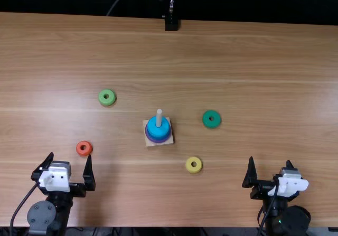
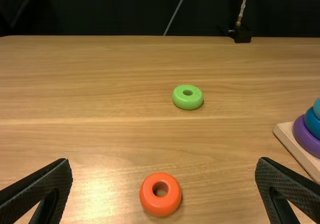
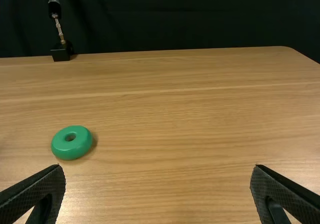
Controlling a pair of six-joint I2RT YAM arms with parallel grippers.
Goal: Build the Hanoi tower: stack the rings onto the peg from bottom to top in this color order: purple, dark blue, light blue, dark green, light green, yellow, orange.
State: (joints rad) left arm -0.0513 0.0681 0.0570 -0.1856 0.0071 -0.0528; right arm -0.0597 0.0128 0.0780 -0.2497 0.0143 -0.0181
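My left gripper (image 1: 68, 161) stands open at the near left; in the left wrist view the same gripper (image 2: 164, 171) has its fingers wide apart. My right gripper (image 1: 270, 164) is at the near right, and in the right wrist view that gripper (image 3: 157, 171) is open too. The wooden base (image 1: 149, 143) holds the peg (image 1: 159, 118), with a purple ring (image 1: 159, 140) under blue rings (image 1: 158, 131). Loose on the table lie the light green ring (image 1: 102, 102), orange ring (image 2: 153, 204), dark green ring (image 3: 67, 147) and yellow ring (image 1: 190, 168).
A black mount (image 1: 171, 24) with a metal rod stands at the table's far edge. The bare wooden table (image 1: 253, 77) extends around the base and the loose rings.
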